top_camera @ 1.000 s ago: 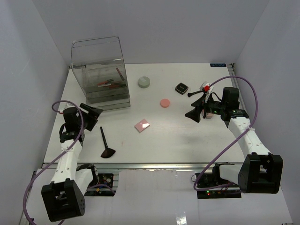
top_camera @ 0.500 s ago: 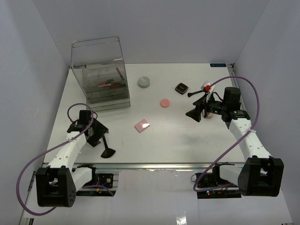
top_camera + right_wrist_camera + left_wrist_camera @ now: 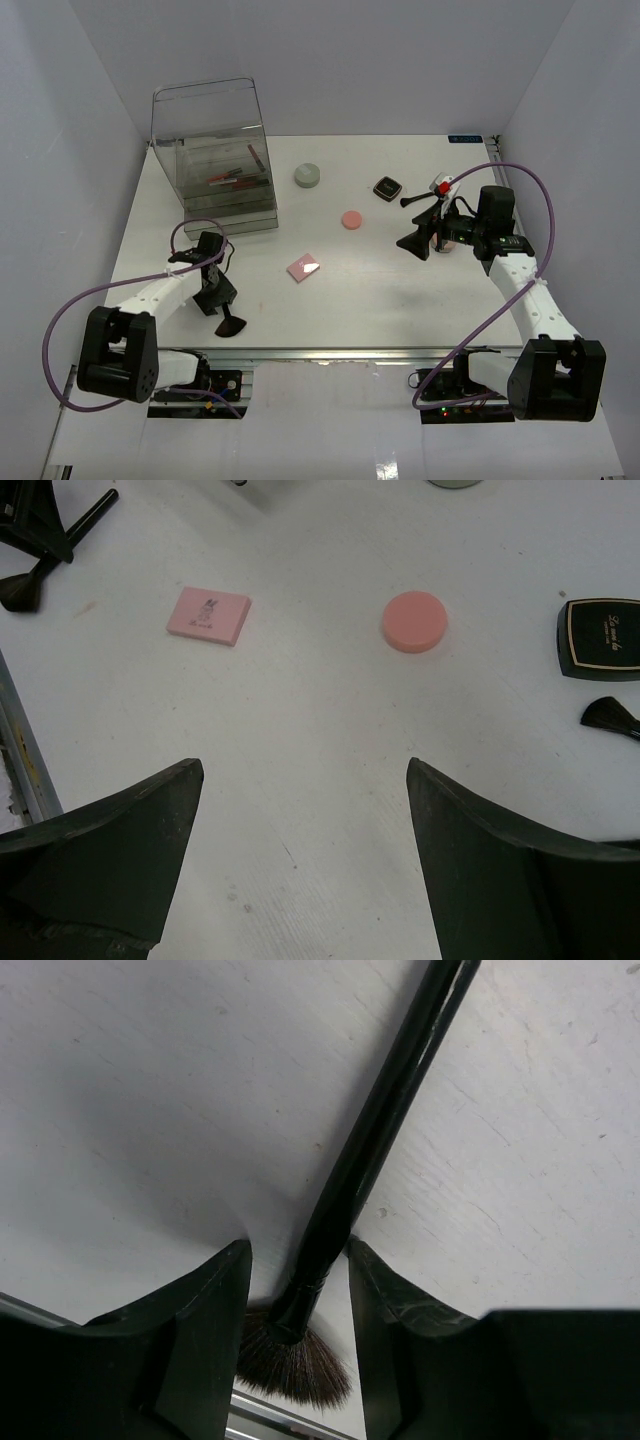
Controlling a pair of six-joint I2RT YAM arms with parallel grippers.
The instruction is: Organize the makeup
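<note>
The left end effector [image 3: 298, 1250] is down on the near-left part of the white bench [image 3: 400, 300], its fingers apart and set either side of the black handle of the fan brush [image 3: 225, 308], just above the ferrule; a sliver of bench shows between one finger and the handle, so I judge it not yet clamped; straddling the slim handle near the bristles looks meant to give a centred pinch on a thing that lies flat.

The right end effector [image 3: 300, 770] hovers over the right side, fingers wide apart and holding nothing, likely waiting clear of the left arm's work.

The rest of the makeup lies scattered, well apart: the pink square compact [image 3: 303, 267] near the middle; the pink disc [image 3: 351, 218] farther back; the black square compact [image 3: 387, 187] and a second brush [image 3: 412, 201] far right; the grey round jar [image 3: 307, 176] far centre.

The clear drawer box [image 3: 215, 160] stands at the far left with red-and-black sticks [image 3: 232, 177] already inside, so it appears to be the destination.

The bench is matte, lightly scuffed, and edged by a metal rail at the near side; plain pale walls close in the left, right and far sides.
</note>
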